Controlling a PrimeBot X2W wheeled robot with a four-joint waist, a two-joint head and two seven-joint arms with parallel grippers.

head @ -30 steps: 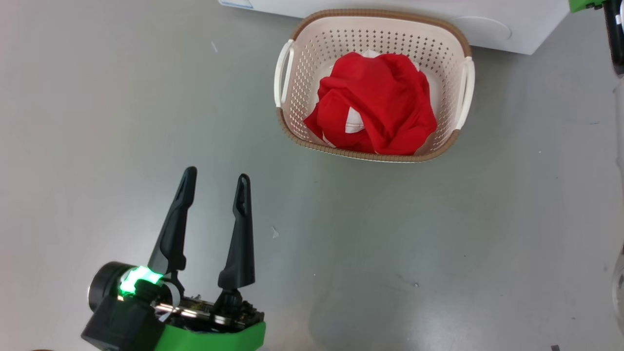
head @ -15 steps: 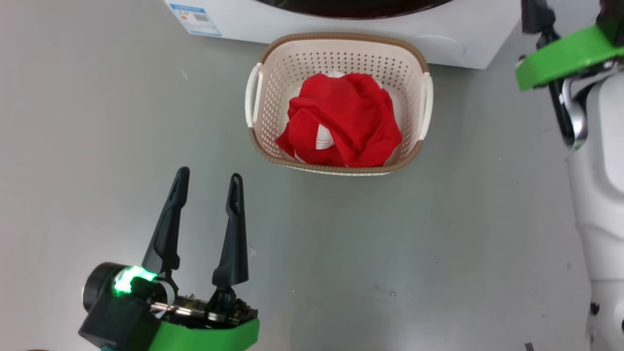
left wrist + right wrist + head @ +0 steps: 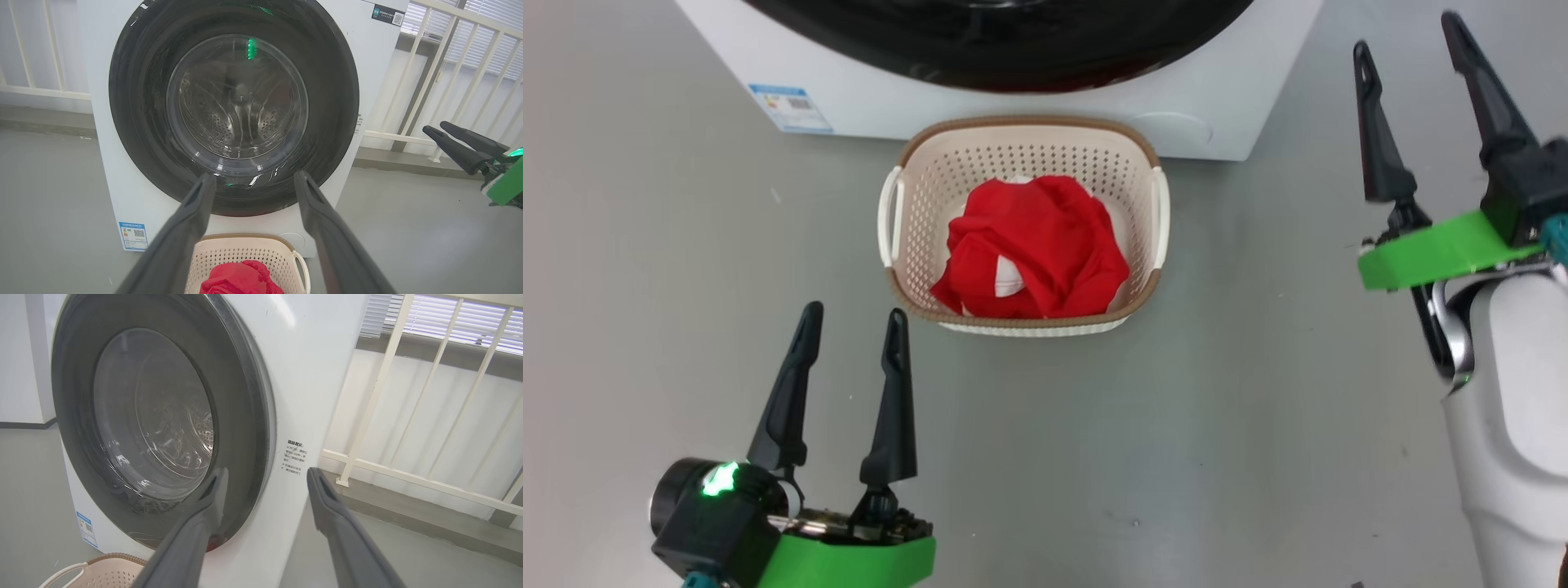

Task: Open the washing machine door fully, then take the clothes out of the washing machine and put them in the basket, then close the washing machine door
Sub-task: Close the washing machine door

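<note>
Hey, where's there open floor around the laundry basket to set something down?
Bare floor spreads wide between the basket and the right pincer, and again left of the basket, beyond the left pincer. Crowded: the basket's back rim sits close to the washing machine, and the red clothes fill most of the basket.

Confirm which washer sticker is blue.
The label sticker at the washing machine front's lower-left corner, beside the basket; the top-right sticker is black.

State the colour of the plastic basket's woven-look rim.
The cream perforated basket's rim is brown; the head view shows it best.
</note>
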